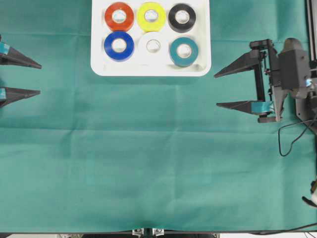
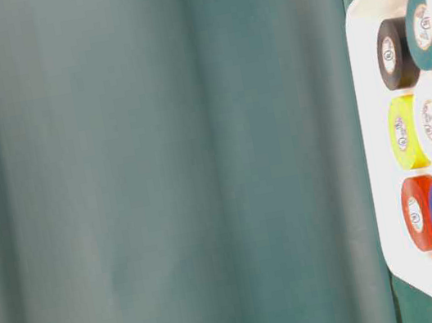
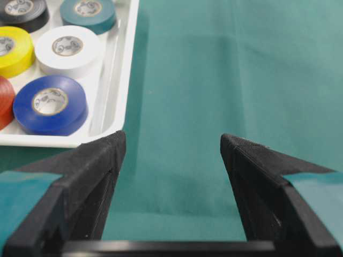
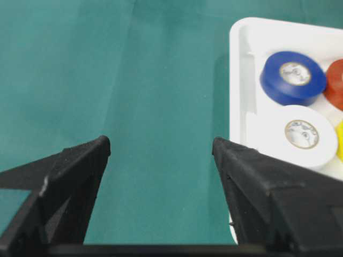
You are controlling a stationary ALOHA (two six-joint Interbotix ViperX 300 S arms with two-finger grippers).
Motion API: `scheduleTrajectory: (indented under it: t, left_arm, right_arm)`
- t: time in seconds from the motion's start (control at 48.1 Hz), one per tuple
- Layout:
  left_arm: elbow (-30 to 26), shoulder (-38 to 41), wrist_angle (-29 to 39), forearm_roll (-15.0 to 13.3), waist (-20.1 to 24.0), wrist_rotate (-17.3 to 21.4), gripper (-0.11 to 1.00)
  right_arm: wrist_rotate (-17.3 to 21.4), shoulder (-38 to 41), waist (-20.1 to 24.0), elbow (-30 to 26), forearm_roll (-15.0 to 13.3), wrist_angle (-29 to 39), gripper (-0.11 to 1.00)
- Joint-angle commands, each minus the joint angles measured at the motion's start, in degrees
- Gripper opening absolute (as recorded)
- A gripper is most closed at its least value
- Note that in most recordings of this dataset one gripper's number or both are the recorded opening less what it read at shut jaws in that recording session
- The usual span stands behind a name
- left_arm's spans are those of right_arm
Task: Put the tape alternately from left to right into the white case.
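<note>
White case [image 1: 150, 70] sits at the far middle of the green-clothed surface [image 1: 148, 158], all six places filled: red roll [image 1: 119, 16], yellow roll [image 1: 151, 16], black roll [image 1: 182, 17] in the back row; blue roll [image 1: 119, 45], white roll [image 1: 152, 46], teal roll [image 1: 184, 51] in the front row. No roll left loose on the cloth in any view; loading looks finished

Left claw [image 1: 39, 78] at the left edge, jaws wide, nothing between them. Right claw [image 1: 217, 90] at the right side, jaws likewise wide and empty. Both well apart from the case

Handling, as judged: rolls are small, light, stiff rings of vinyl tape, smooth on the outer face, so somewhat slippery under hard pads; not fragile. Best hold is across the outer diameter, fingers on opposite sides of the rim, coming from above. Packed as they are, neighbours nearly touch, so little gap for a fingertip between them. The case itself looks thin, light plastic; a nudge at its raised rim could slide it on the cloth
</note>
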Motion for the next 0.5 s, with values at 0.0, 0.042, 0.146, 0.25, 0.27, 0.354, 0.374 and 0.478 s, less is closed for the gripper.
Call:
scheduleTrajectory:
  t: [0.0, 0.042, 0.146, 0.25, 0.27, 0.354, 0.374, 0.478]
  left_arm:
    - [-0.62, 0.35, -0.26, -0.09, 0.26, 0.09, 0.95]
    - [-0.62, 0.35, -0.26, -0.09, 0.26, 0.09, 0.95]
    - [-0.62, 0.35, -0.35, -0.09, 0.26, 0.09, 0.95]
    - [-0.62, 0.35, -0.26, -0.09, 0.26, 0.09, 0.95]
    - [-0.53, 0.35, -0.26, -0.09, 0.26, 0.09, 0.95]
    - [-0.62, 0.35, -0.26, -0.09, 0.26, 0.09, 0.95]
    - [-0.53, 0.35, -0.26, -0.09, 0.35, 0.09, 0.95]
    - [-0.53, 0.35, -0.26, -0.09, 0.26, 0.09, 0.95]
  right_arm:
    - [0.09, -1.14, -0.53, 0.09, 0.26, -0.62, 0.83]
    - [0.09, -1.67, -0.70, 0.53, 0.26, -0.70, 0.83]
    - [0.09, -2.72, -0.79, 1.41, 0.35, -1.49, 0.83]
    - [0.09, -3.69, -0.79, 2.37, 0.35, -2.37, 0.83]
    - [0.09, -3.87, -0.79, 2.46, 0.35, -2.46, 0.83]
    - [0.09, -4.39, -0.79, 2.99, 0.44, -2.72, 0.83]
    - [0.09, -4.48, -0.88, 3.08, 0.44, -2.81, 0.83]
    - [0.09, -5.10, -0.88, 3.60, 0.44, -2.81, 0.83]
